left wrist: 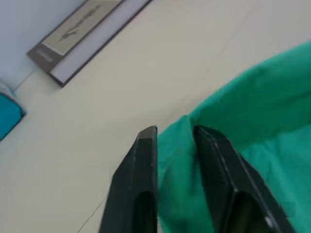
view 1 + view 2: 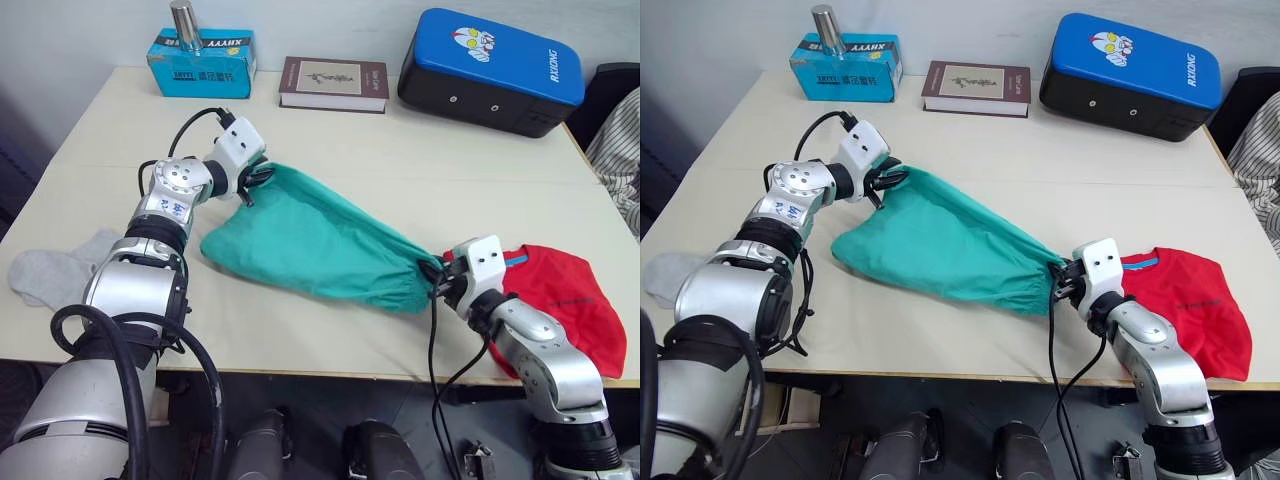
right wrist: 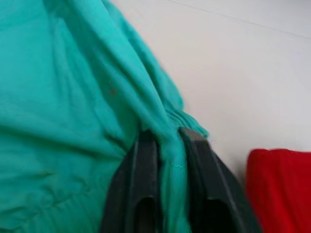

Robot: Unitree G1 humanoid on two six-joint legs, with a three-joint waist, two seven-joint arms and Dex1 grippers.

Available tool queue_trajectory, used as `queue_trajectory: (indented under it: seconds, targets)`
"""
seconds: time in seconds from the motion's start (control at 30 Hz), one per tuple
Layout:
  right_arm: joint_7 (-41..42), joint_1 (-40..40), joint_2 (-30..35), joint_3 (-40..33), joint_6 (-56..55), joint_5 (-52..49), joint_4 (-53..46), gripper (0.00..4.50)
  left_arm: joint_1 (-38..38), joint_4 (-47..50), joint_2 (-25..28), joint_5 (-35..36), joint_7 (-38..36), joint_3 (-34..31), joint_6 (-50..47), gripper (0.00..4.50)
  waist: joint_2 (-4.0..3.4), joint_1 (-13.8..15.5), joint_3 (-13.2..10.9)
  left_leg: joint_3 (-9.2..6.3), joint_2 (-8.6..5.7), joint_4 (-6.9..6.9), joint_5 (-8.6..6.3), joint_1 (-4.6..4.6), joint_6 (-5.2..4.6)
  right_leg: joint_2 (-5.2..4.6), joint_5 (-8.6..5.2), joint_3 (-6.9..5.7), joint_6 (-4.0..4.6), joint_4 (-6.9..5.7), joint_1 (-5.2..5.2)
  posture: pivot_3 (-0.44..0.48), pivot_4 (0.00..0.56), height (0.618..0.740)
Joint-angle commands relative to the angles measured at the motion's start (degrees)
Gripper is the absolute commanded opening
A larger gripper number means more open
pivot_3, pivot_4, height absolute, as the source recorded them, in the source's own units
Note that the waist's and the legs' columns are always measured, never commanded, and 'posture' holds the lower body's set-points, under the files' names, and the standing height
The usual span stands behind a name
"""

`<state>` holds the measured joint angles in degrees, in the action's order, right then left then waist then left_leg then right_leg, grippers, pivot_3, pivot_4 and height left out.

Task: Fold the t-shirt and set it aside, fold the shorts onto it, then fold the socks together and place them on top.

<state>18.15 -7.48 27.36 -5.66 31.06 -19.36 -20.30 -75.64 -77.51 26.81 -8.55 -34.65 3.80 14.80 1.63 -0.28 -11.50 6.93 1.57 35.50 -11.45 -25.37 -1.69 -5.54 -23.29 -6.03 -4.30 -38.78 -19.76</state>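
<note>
The shorts (image 2: 310,245) lay stretched across the counter (image 2: 420,150) between both arms. The left end effector (image 2: 250,182) pinched their far corner; the right end effector (image 2: 436,280) clamped the gathered waistband beside the folded t-shirt (image 2: 565,295). The socks (image 2: 55,268) lay at the counter's left edge.

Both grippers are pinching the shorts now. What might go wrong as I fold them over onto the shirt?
The left gripper pinches only a thin edge of the shorts, so the cloth may slip out mid-fold. The right gripper grips the gathered end right beside the folded t-shirt and may drag or rumple it. The socks lie clear, near the table edge.
</note>
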Motion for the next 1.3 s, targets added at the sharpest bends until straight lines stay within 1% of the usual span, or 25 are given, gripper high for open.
queue_trajectory:
  seconds: [0.03, 0.1, 0.13, 0.17, 0.2, 0.23, 0.27, 0.33, 0.37, 0.43, 0.47, 0.53, 0.63, 0.73, 0.8, 0.87, 0.97, 1.03, 1.07, 1.13, 1.23, 1.27, 1.3]
  targets:
    - [-0.77, 2.02, 0.82, -4.89, -6.19, 2.47, -4.51, 2.21, 0.26, 1.07, 3.04, 2.22, 1.69, -4.14, 1.37, 2.57, 0.0, -0.03, 0.0, 0.01, 0.0, 0.0, 0.0, 0.0, 0.0, 0.0, 0.0, 0.0, 0.0, 0.01, 0.01, 0.0, 0.15, 0.74]
    - [0.44, 3.3, 1.45, -7.29, -9.25, 2.49, -5.86, 2.82, 0.69, 1.73, 4.82, 2.79, 0.67, -5.63, 3.06, 3.13, 0.0, -0.11, 0.0, 0.01, 0.0, 0.01, 0.0, 0.02, 0.0, 0.01, 0.0, 0.0, 0.0, 0.0, 0.02, 0.0, 0.15, 0.74]
    - [2.79, 4.0, 1.82, -8.03, -10.83, 1.0, -7.04, 3.23, 1.04, 2.18, 5.9, 2.3, 0.22, -5.53, 4.53, 3.47, 0.0, -0.14, 0.0, 0.02, 0.01, 0.01, 0.0, 0.03, 0.01, 0.01, 0.0, 0.01, 0.0, 0.0, 0.02, 0.0, 0.15, 0.74]
    - [5.42, 4.8, 2.31, -8.38, -11.94, -0.84, -8.43, 3.49, 1.43, 2.74, 6.79, 2.47, -1.86, -5.71, 5.87, 3.77, 0.0, -0.15, 0.0, 0.03, 0.01, 0.01, 0.0, 0.03, 0.01, 0.01, 0.0, 0.01, 0.0, 0.0, 0.02, 0.0, 0.15, 0.74]
    - [8.4, 5.68, 2.9, -8.4, -11.93, -3.53, -10.2, 3.51, 2.03, 3.6, 7.65, 3.48, -5.21, -6.42, 7.71, 4.12, 0.0, -0.13, 0.0, 0.03, 0.01, 0.0, 0.0, 0.05, 0.01, 0.03, 0.0, 0.01, 0.0, 0.0, 0.03, 0.0, 0.15, 0.74]
    - [11.14, 6.53, 3.72, -7.9, -11.26, -5.77, -11.8, 3.51, 2.75, 4.47, 8.26, 5.03, -9.68, -7.37, 8.79, 4.39, 0.0, -0.08, 0.0, 0.03, 0.01, 0.0, 0.0, 0.05, 0.01, 0.04, 0.0, 0.01, 0.0, 0.01, 0.03, 0.0, 0.15, 0.74]
    - [14.32, 7.52, 5.16, -6.41, -10.26, -7.47, -13.49, 3.51, 3.97, 5.89, 8.53, 8.04, -17.9, -8.82, 8.92, 4.45, 0.0, -0.06, 0.0, 0.03, 0.01, 0.0, 0.0, 0.07, 0.01, 0.05, 0.0, 0.0, 0.0, 0.0, 0.06, 0.0, 0.15, 0.74]
    - [19.77, 8.69, 8.73, -1.18, -9.66, -6.64, -15.55, 3.51, 8.49, 10.9, 9.54, 14.0, -37.34, -9.97, 7.28, 4.45, -0.01, -0.11, 0.01, 0.08, 0.0, 0.0, 0.0, 0.11, 0.01, 0.04, 0.0, 0.03, 0.0, 0.02, 0.09, 0.0, 0.15, 0.74]
    - [21.28, 8.72, 10.07, 0.63, -9.88, -5.68, -15.72, 3.51, 10.7, 13.31, 10.18, 15.65, -44.0, -9.75, 6.37, 4.45, -0.01, -0.23, 0.01, 0.09, 0.01, -0.01, 0.0, 0.17, 0.01, 0.05, 0.0, 0.02, 0.01, 0.04, 0.16, 0.0, 0.15, 0.74]
    - [21.33, 7.19, 10.58, 5.8, -9.74, -2.21, -14.64, 3.51, 16.83, 19.12, 12.75, 15.61, -50.05, -7.73, 6.39, 4.45, -0.01, -0.65, 0.01, 0.11, 0.04, -0.01, -0.01, 0.24, 0.03, 0.07, -0.02, 0.05, 0.04, 0.13, 0.21, 0.0, 0.15, 0.74]
    - [20.83, 6.37, 10.33, 7.82, -9.86, -0.55, -13.93, 3.51, 19.34, 21.74, 13.69, 15.56, -51.52, -7.13, 6.39, 4.45, -0.01, -1.08, 0.01, 0.11, 0.07, 0.0, -0.01, 0.25, 0.03, 0.08, -0.02, 0.06, 0.05, 0.13, 0.22, 0.0, 0.15, 0.74]
    - [19.79, 4.68, 9.67, 11.39, -9.64, 2.85, -11.97, 3.51, 23.58, 26.31, 14.6, 15.94, -52.04, -6.92, 6.37, 4.45, -0.01, -1.55, 0.01, 0.06, 0.09, 0.01, 0.01, 0.23, 0.06, 0.08, -0.02, 0.06, 0.06, 0.03, 0.19, 0.0, 0.15, 0.74]
    - [19.05, 3.13, 10.97, 16.48, -10.55, 10.42, -8.23, 3.51, 29.04, 31.27, 14.58, 14.96, -50.2, -6.1, 7.99, 4.45, -0.01, -1.35, 0.01, -0.04, 0.1, 0.09, 0.02, 0.22, 0.07, 0.06, -0.02, 0.03, 0.06, -0.12, 0.17, 0.0, 0.15, 0.74]
    - [17.19, 2.53, 10.6, 17.67, -10.84, 14.65, -5.48, 3.51, 31.22, 31.79, 14.78, 11.72, -47.46, -3.94, 13.26, 4.45, 0.01, -0.84, 0.02, -0.08, 0.04, 0.13, -0.01, 0.22, 0.01, -0.03, -0.02, 0.02, 0.05, -0.12, 0.24, 0.0, 0.15, 0.74]
    - [17.16, 2.31, 11.37, 18.37, -11.97, 17.37, -3.88, 3.51, 30.48, 29.61, 13.87, 9.74, -44.1, -2.75, 14.47, 4.45, 0.02, -0.55, 0.03, -0.08, 0.0, 0.16, -0.02, 0.21, -0.02, -0.06, -0.02, 0.02, 0.04, -0.12, 0.24, 0.0, 0.15, 0.74]
    - [16.86, 1.99, 10.58, 17.83, -11.36, 17.6, -2.85, 3.51, 29.34, 26.22, 13.26, 6.53, -40.37, -0.78, 17.01, 4.45, 0.04, -0.4, 0.04, -0.08, 0.01, 0.22, -0.03, 0.22, -0.03, -0.05, -0.01, 0.0, 0.04, -0.13, 0.27, 0.0, 0.15, 0.74]
    - [16.78, 0.46, 10.12, 17.92, -12.26, 18.89, -1.54, 2.92, 26.19, 19.96, 12.02, 1.41, -30.7, 1.4, 19.56, 4.5, 0.08, -0.07, 0.07, -0.08, 0.02, 0.26, -0.04, 0.25, -0.06, -0.05, -0.01, 0.0, 0.03, -0.17, 0.32, 0.0, 0.15, 0.74]
    - [17.61, -0.41, 10.1, 18.71, -13.09, 19.66, -0.72, 2.24, 24.23, 16.96, 11.54, -1.53, -24.9, 2.85, 21.46, 4.11, 0.07, 0.07, 0.08, -0.08, 0.03, 0.36, -0.06, 0.28, -0.09, -0.05, -0.01, -0.01, 0.03, -0.22, 0.34, 0.0, 0.15, 0.74]
    - [17.93, -0.79, 9.96, 19.02, -13.48, 19.99, -0.32, 1.88, 23.48, 15.66, 11.33, -2.24, -23.5, 3.37, 21.73, 3.9, 0.08, 0.07, 0.09, -0.08, 0.02, 0.37, -0.07, 0.28, -0.1, -0.05, -0.01, 0.0, 0.03, -0.23, 0.35, 0.0, 0.15, 0.74]
    - [18.92, -1.51, 9.76, 19.48, -14.51, 20.2, 0.58, 1.18, 22.72, 13.65, 11.14, -3.03, -23.54, 4.46, 21.92, 3.31, 0.08, 0.05, 0.09, -0.08, 0.03, 0.38, -0.08, 0.28, -0.11, -0.06, -0.01, 0.0, 0.03, -0.28, 0.33, 0.0, 0.15, 0.74]
    - [20.25, -2.24, 9.97, 19.68, -16.22, 20.49, 1.88, 0.17, 22.95, 12.26, 11.14, -2.38, -26.38, 5.33, 22.15, 2.4, 0.05, 0.0, 0.13, -0.07, 0.04, 0.4, -0.07, 0.3, -0.09, -0.05, -0.01, -0.02, 0.03, -0.35, 0.32, 0.0, 0.15, 0.74]
    - [21.05, -2.57, 10.39, 19.65, -17.58, 20.55, 2.81, 0.0, 23.92, 12.62, 11.24, -1.09, -28.96, 5.08, 21.72, 2.09, 0.04, -0.02, 0.14, -0.06, 0.03, 0.4, -0.07, 0.31, -0.09, -0.05, -0.01, -0.02, 0.03, -0.35, 0.32, 0.0, 0.15, 0.74]
    - [21.73, -2.75, 10.73, 19.54, -18.76, 20.61, 3.63, 0.0, 24.9, 13.12, 11.35, 0.06, -31.09, 4.75, 21.25, 1.67, 0.04, -0.04, 0.15, -0.06, 0.04, 0.4, -0.07, 0.31, -0.09, -0.05, -0.01, -0.02, 0.03, -0.35, 0.33, 0.0, 0.15, 0.74]
